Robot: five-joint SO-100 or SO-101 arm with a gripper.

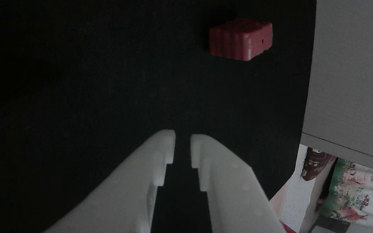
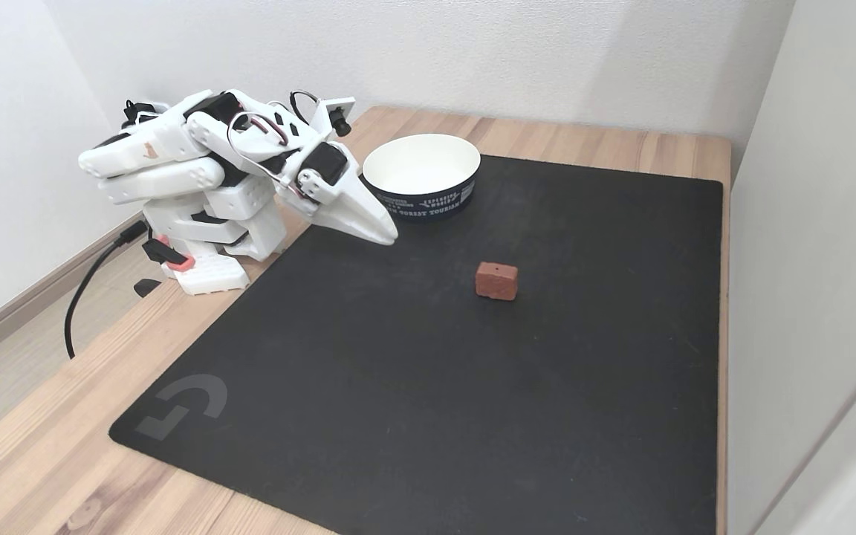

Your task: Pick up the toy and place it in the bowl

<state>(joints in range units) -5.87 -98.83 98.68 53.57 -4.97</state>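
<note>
The hand [image 1: 182, 137] hangs low over the black mat [image 2: 428, 416], its two white fingers nearly closed with a narrow gap, holding nothing. The toy [image 2: 495, 280] lies on the mat, well apart from the hand, with the bowl [image 2: 421, 174] near the arm's base. Step in hand: approach. Recommended procedure: open the fingers wider than the block, centre them over it, align against its flat ends, descend, then close.
</note>
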